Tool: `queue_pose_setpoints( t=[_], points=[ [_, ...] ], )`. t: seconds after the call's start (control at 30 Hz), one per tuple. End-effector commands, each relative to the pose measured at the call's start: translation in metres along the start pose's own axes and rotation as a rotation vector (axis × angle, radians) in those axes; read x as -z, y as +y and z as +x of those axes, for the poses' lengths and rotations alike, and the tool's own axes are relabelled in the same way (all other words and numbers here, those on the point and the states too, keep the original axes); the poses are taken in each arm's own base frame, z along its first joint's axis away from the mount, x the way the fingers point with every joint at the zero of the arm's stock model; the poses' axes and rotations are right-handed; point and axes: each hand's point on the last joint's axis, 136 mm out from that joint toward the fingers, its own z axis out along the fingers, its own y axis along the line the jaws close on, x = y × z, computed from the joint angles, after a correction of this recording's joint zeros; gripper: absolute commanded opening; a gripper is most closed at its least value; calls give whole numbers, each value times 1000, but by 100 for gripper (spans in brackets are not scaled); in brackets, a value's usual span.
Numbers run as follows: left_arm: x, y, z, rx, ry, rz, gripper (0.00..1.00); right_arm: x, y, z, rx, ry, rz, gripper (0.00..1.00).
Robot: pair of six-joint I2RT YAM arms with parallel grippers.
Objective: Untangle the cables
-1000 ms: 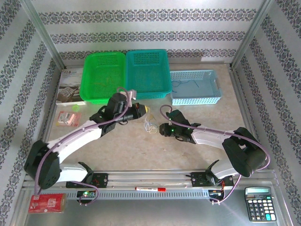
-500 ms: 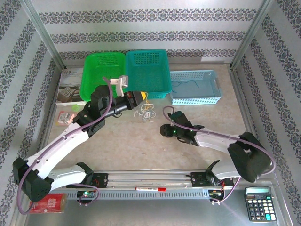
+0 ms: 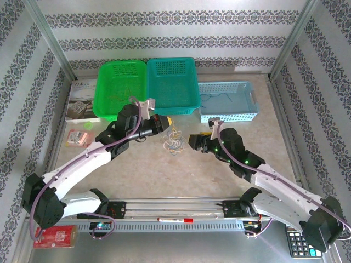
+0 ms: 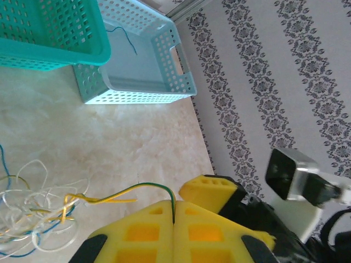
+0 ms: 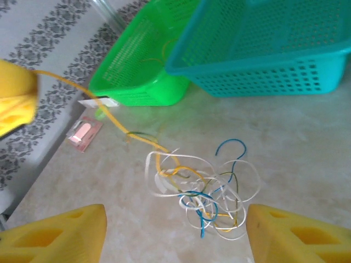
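Beige, marble-patterned tabletop [image 3: 164, 175] is carrying the whole scene. Grey-and-white striped floral wallpaper [image 3: 175, 33] is closing it in on three sides, behind bare metal frame posts [image 3: 50, 38].

Along the far edge, a bright green perforated plastic basket [image 3: 118, 87], a teal perforated plastic basket [image 3: 173, 82] and a pale blue perforated plastic tray [image 3: 227, 116] are standing side by side. A thin blue wire [image 4: 125, 37] is lying inside the pale blue tray.

The small tangle of thin white, blue and yellow-green cables [image 3: 174, 142] is sitting near the table's middle, just in front of the teal basket and between the two grippers.

The left gripper [image 4: 173, 219] is pressing its yellow fingers together on one yellow-green strand [image 4: 109, 196], which is running from the fingers down into the tangle. The right gripper [image 5: 175, 235] is holding its yellow fingers spread wide, near the tangle and touching none of it.

A dark pocket calculator [image 3: 299, 241] is lying at the near right corner.
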Motion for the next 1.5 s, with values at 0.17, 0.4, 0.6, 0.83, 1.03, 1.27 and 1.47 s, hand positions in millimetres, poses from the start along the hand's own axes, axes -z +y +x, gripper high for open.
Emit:
queue_pose_setpoints(
  t=[0.17,0.4,0.6,0.83,1.03,1.27,1.47],
  points=[
    [-4,-31,-2,-13,-11,102,0,-24,48,-24,116,-59,-130,69],
    [-3,-45,-3,-15,-12,133,0,-52,54,-25,146,-70,-123,69],
    [5,-68,-8,-1,-33,199,0,-68,22,-24,128,-133,0,58],
    [35,-110,-31,-5,-108,303,0,-78,-19,8,82,-100,94,25],
    [69,-144,-53,-72,-184,336,0,-71,-53,40,50,-58,173,21],
    [91,-152,-67,-153,-253,291,0,-61,-67,56,11,-48,204,36],
    [92,-124,-73,-182,-298,172,0,-44,-58,46,-10,-69,178,55]
  ],
)
